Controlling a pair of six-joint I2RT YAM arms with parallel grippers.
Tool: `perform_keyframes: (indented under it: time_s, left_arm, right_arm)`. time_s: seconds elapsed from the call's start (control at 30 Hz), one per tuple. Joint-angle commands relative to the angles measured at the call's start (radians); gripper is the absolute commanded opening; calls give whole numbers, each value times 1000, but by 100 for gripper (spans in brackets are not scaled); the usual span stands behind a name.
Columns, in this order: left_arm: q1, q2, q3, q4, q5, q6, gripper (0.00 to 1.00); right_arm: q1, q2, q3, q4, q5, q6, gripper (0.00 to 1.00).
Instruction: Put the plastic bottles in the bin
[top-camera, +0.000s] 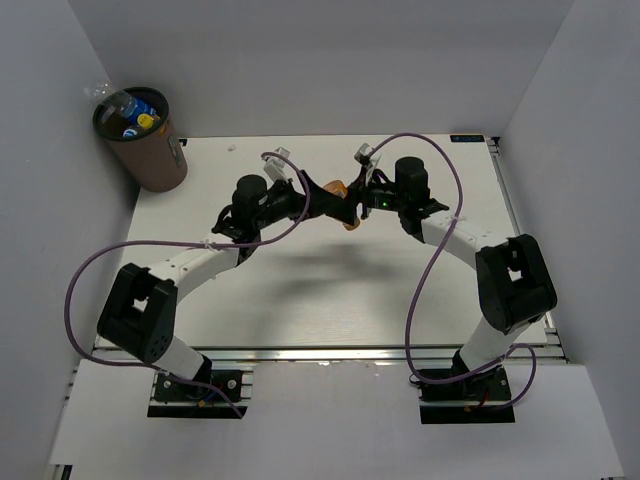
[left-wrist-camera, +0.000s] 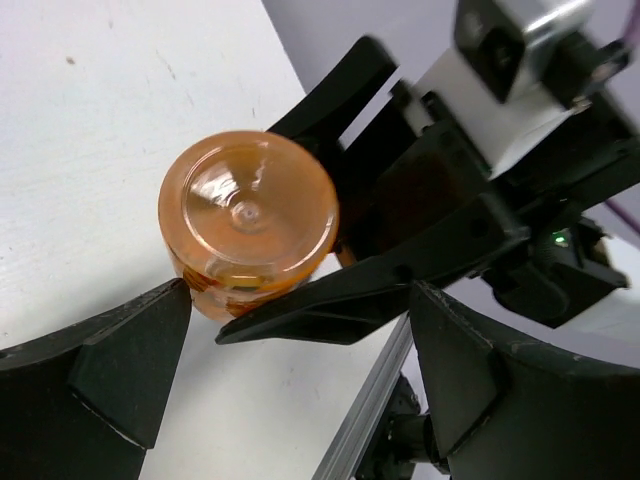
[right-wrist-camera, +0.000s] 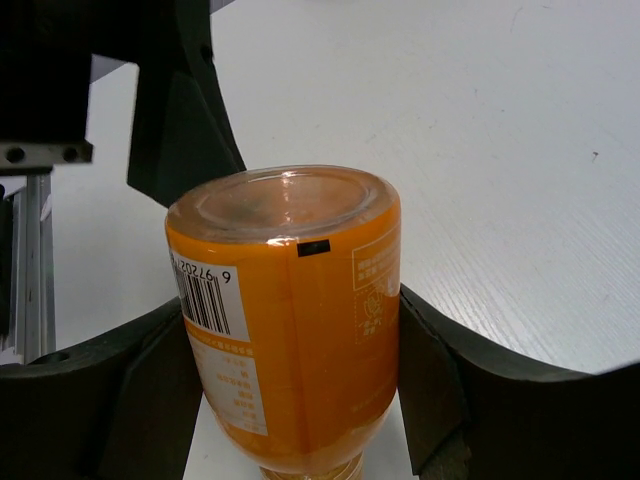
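A squat orange bottle (top-camera: 339, 188) hangs above the middle of the table, between the two grippers. My right gripper (top-camera: 352, 203) is shut on it; in the right wrist view (right-wrist-camera: 290, 385) its pads press both sides of the labelled body (right-wrist-camera: 290, 320), base towards the camera. My left gripper (top-camera: 322, 195) is open in front of the bottle's base (left-wrist-camera: 248, 225), its left finger beside the bottle in the left wrist view (left-wrist-camera: 300, 335). The dark brown bin (top-camera: 158, 160) stands at the far left corner and holds several bottles, one blue-labelled (top-camera: 136, 105), one yellow-capped (top-camera: 147, 121).
The right gripper's black fingers (left-wrist-camera: 385, 280) cross between my left fingers. Grey walls close the table on three sides. A metal rail (left-wrist-camera: 365, 410) runs along the table edge. Purple cables loop over both arms.
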Motion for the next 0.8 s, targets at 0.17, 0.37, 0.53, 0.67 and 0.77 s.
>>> perform_keyframes:
  time_s: [0.17, 0.37, 0.53, 0.67, 0.77]
  left_arm:
    - [8, -120, -12, -21, -85, 64, 98]
    - [7, -29, 31, 10, -14, 46, 98]
    - [-4, 40, 66, 51, 11, 22, 98]
    - [-10, 67, 72, 110, 34, -18, 87]
    - [-9, 67, 72, 110, 20, -25, 50]
  right_arm:
    - [8, -24, 40, -6, -66, -43, 55]
    - [8, -38, 42, 17, -100, -29, 55]
    - [24, -33, 63, -7, -134, -52, 55]
    - [40, -22, 74, -52, -111, -70, 55]
    - [40, -24, 74, -53, -73, -70, 60]
